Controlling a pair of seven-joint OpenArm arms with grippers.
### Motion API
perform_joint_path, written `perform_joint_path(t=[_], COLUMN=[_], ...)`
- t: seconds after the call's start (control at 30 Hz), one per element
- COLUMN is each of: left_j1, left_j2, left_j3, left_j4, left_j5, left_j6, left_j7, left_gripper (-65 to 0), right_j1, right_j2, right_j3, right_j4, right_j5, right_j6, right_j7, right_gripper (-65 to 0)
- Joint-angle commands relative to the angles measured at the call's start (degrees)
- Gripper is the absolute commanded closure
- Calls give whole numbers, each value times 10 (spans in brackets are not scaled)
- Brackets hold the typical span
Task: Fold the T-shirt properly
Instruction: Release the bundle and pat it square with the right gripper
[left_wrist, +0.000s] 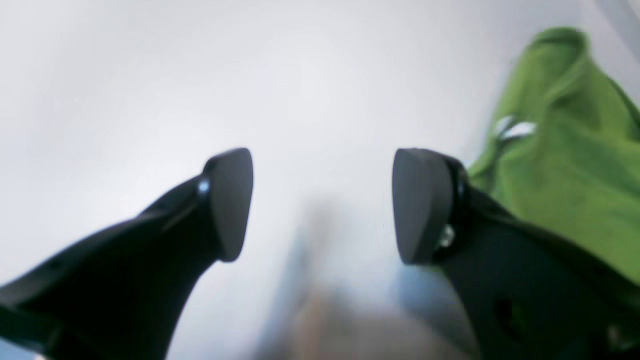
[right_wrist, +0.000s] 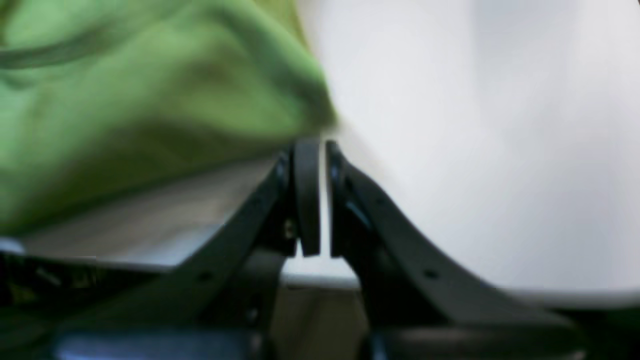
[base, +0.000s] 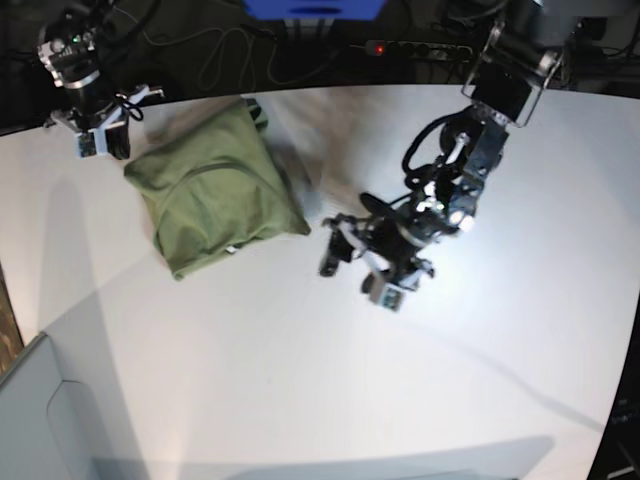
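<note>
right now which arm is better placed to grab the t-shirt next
Probably the left. The left gripper is open and raised beside the T-shirt. The right gripper sits shut at the shirt's far corner.

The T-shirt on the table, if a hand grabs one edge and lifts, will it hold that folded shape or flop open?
The T-shirt would probably flop: its soft wrinkles and rounded edges suggest limp cloth. Its stacked layers would likely slide apart if lifted by one edge. Pushed, it would likely bunch rather than slide whole across the white table.

White table (base: 300, 380); black cables (base: 215, 50) (tangled) lie behind it.
</note>
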Motion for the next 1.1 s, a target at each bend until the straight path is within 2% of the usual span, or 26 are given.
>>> perform_joint_path(t=[0.0, 0.1, 0.23, 0.4, 0.53, 0.8, 1.07], left_j1=[24, 129, 237, 308, 335, 343, 339], left_j2=[-6, -3, 23, 40, 41, 41, 53], left_j3=[-43, -173, -309, -399, -429, -431, -431], left_j4=[28, 80, 127, 137, 136, 139, 141], left_j5=[-1, -2, -2, -2, -3, -3, -3], left_j6=[-2, -4, -5, -6, -6, -6, -6], left_j7=[-13, -13, -13, -13, -13, -13, -13], left_gripper=[-417, -419, -420, -421, -421, -421, -421], right_j1=[-2, 23, 67, 110, 108, 71, 52], right_j2=[9, 25, 46, 51, 53, 44, 45], right_j3=[-8, -43, -71, -72, -73, -73, -69], right_j4=[9, 1, -38, -85, -101, -130, -108], right_j5=[9, 9, 9, 8, 8, 9, 11], right_j6=[8, 8, 8, 8, 8, 8, 8], right_j7=[13, 13, 12, 12, 12, 15, 18], right_gripper=[0, 0, 0, 0, 0, 0, 0])
